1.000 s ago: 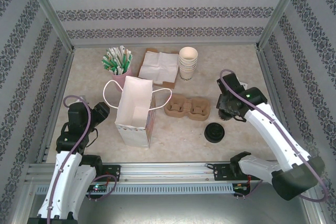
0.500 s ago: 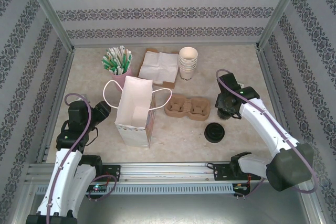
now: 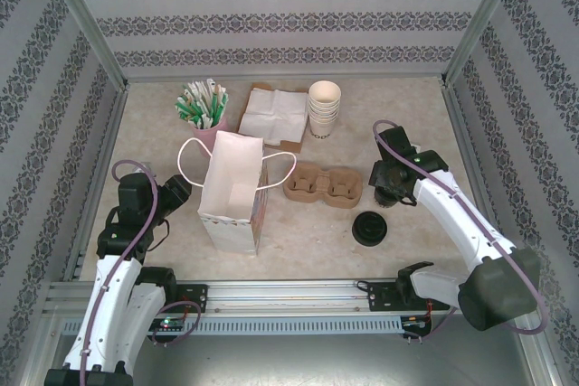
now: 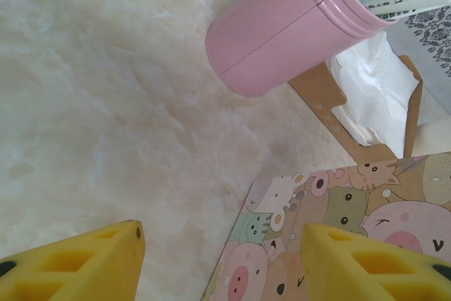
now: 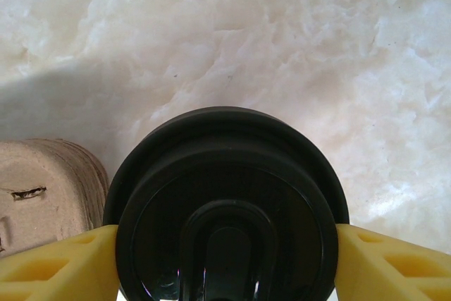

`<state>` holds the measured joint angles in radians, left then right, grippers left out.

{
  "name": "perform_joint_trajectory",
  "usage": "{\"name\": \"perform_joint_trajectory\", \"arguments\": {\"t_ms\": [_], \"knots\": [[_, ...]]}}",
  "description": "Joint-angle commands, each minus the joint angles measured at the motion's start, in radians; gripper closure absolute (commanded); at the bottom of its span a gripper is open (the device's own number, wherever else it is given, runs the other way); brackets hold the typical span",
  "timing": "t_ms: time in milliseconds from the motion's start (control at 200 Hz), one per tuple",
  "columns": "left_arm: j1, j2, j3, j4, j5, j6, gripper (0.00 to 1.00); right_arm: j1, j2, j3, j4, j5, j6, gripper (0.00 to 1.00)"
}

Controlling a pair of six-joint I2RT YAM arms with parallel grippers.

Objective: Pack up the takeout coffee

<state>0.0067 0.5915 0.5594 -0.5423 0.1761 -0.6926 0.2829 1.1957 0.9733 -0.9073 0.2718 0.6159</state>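
Right arm's elbow has swung in toward the bases. The right gripper straddles the takeout coffee, one yellow finger each side of its black lid; clamped or loose, can't tell. Just past one finger sits the cardboard carrier. Left gripper hangs unmoved, fingers apart on nothing, pink cup ahead.

Pale marbled desk under soft, even light, white walls banded with dark floral stripes on three sides, bare aluminium posts at the corners, slotted metal rail along the near edge.
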Motion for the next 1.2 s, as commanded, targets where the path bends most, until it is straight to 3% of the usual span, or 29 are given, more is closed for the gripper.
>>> {"name": "perform_joint_trajectory", "arguments": {"t_ms": [0, 435, 894, 1084, 1194], "knots": [[0.003, -0.001, 0.022, 0.015, 0.009, 0.019, 0.39, -0.008, -0.012, 0.0, -0.006, 0.007, -0.018, 0.26], [0.003, -0.004, 0.019, 0.013, 0.009, 0.023, 0.39, -0.025, 0.028, -0.021, 0.018, -0.009, -0.027, 0.25], [0.003, -0.007, 0.028, 0.009, 0.003, 0.027, 0.39, -0.051, -0.01, 0.025, -0.014, -0.016, -0.079, 0.11], [0.003, -0.005, 0.038, 0.011, -0.007, 0.036, 0.39, -0.013, -0.113, 0.1, 0.031, -0.083, -0.29, 0.11], [0.003, -0.005, 0.037, 0.018, -0.006, 0.037, 0.39, 0.061, -0.202, 0.091, 0.145, -0.171, -0.543, 0.14]]}}
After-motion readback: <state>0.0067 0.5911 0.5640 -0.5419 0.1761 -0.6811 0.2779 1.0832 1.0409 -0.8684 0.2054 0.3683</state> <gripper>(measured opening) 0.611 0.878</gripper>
